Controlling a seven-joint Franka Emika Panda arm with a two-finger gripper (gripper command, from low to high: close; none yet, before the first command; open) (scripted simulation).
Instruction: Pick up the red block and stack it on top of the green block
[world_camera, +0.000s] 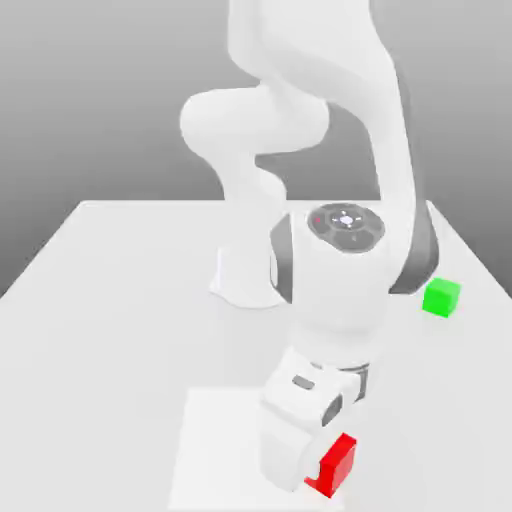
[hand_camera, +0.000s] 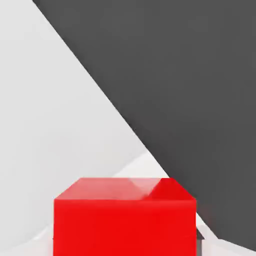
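Red block (hand_camera: 125, 227) is pinched in the gripper (world_camera: 313, 478), sitting right between the fingertips down low by the white patch (world_camera: 220, 440), while the green block (world_camera: 441, 297) sits well apart, off toward the exterior view's right.

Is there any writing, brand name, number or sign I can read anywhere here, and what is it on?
No words, brands or numbers can be read.
Round panel on the arm: small marks, too small to make out.
Red block: plain, no text on the faces in view.
Green block: the same.
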